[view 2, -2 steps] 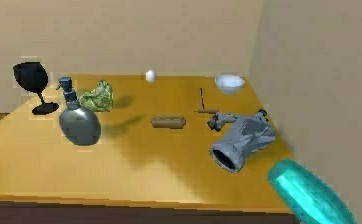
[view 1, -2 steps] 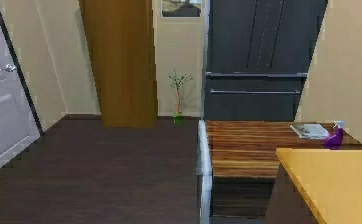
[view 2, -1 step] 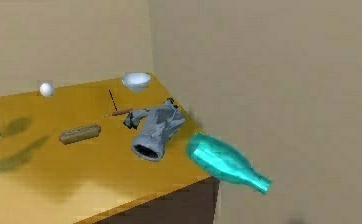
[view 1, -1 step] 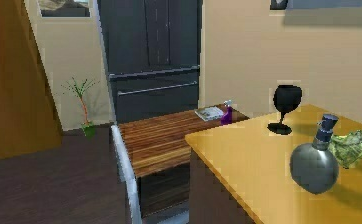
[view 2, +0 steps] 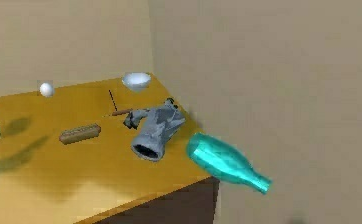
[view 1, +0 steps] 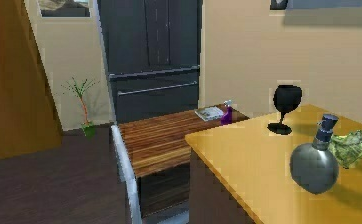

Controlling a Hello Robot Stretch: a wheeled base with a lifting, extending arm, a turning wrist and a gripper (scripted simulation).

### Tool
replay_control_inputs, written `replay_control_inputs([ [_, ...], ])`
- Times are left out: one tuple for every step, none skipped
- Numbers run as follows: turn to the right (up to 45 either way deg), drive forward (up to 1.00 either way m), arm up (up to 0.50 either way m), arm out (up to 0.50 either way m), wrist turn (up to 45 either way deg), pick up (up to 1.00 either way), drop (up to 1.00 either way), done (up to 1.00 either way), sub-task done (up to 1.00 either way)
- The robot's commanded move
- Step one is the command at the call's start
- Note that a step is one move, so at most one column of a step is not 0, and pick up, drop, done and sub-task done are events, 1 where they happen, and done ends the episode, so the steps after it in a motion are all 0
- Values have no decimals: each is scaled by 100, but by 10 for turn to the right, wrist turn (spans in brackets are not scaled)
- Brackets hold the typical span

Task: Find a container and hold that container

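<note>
teal bottle lies on its side at the worktop corner, neck jutting past the edge, beside a grey vessel, likewise lying; pale bowl farther back. gripper's state i cannot tell.

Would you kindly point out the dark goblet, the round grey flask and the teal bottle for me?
Dark goblet (view 1: pixel 287 97), forward view, on its bowl.
Round grey flask (view 1: pixel 314 168), forward view, on its round body.
Teal bottle (view 2: pixel 221 157), arm side view, on its wide body.
</note>
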Motion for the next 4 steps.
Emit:
replay_control_inputs([
  [0, 0, 38, 0, 0, 0, 0, 0, 0],
  [0, 0, 0, 16, 0, 0, 0, 0, 0],
  [0, 0, 0, 0, 450, 0, 0, 0, 0],
  [0, 0, 0, 0, 450, 0, 0, 0, 0],
])
